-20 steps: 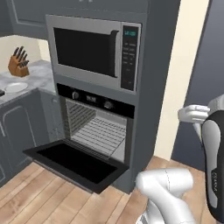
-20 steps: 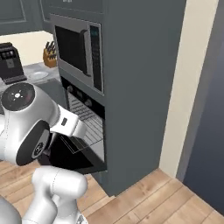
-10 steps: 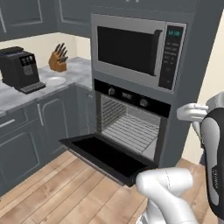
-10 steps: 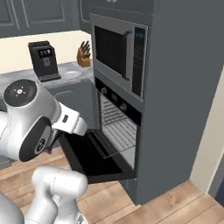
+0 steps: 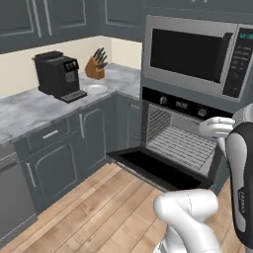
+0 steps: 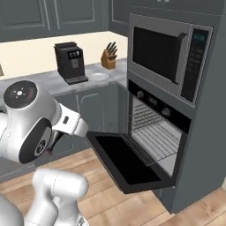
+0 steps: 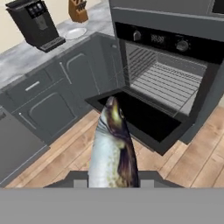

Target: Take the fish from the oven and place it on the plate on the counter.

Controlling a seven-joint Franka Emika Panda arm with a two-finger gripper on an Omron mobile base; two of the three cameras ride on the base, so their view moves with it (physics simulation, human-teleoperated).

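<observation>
A: Fish status?
B: My fingers are clamped on the fish (image 7: 113, 153), held out over the wood floor (image 7: 65, 148) before the open oven (image 7: 170, 83)
A: Plate?
B: Plate (image 5: 95, 89) on the bench (image 5: 29, 111) beside the coffee machine (image 5: 58, 75)

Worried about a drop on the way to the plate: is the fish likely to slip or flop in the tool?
The fish looks glossy, so probably slippery. It juts straight out without sagging, so likely stiff. Being slender, it is probably light.
</observation>
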